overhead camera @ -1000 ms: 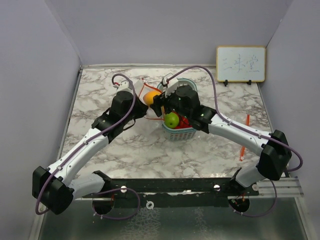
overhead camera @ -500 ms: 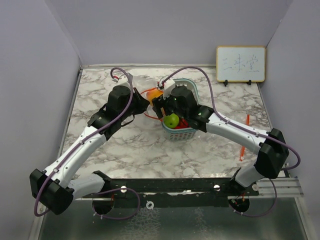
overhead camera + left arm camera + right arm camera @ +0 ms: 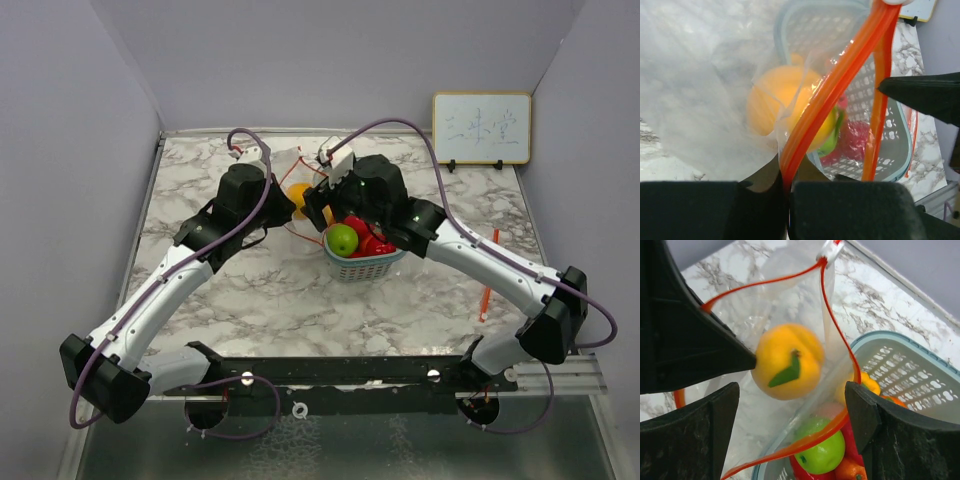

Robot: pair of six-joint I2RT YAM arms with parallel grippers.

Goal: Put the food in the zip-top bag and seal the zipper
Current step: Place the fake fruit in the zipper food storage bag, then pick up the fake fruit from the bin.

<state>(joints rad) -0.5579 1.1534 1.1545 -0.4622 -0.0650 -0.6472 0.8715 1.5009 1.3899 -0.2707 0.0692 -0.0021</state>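
The clear zip-top bag (image 3: 288,162) lies at the back middle of the table with its mouth held open. My left gripper (image 3: 787,187) is shut on the red-orange zipper (image 3: 840,85) at the mouth edge; it also shows in the top view (image 3: 280,196). An orange-yellow fruit with a green leaf (image 3: 787,367) lies inside the bag (image 3: 755,310). My right gripper (image 3: 795,415) is open and empty, hovering over the bag mouth and the basket's near end. A green apple (image 3: 822,450), red and orange fruits lie in the teal basket (image 3: 900,340).
The teal basket (image 3: 362,266) stands right of the bag, touching it. A whiteboard (image 3: 481,128) leans on the back right wall. Another clear bag with an orange zipper (image 3: 488,280) lies at the right. The two wrists are close together over the bag.
My right gripper has risen a little and opened wider. My left gripper has moved a little higher with the bag edge. The orange-yellow fruit sits in the bag.
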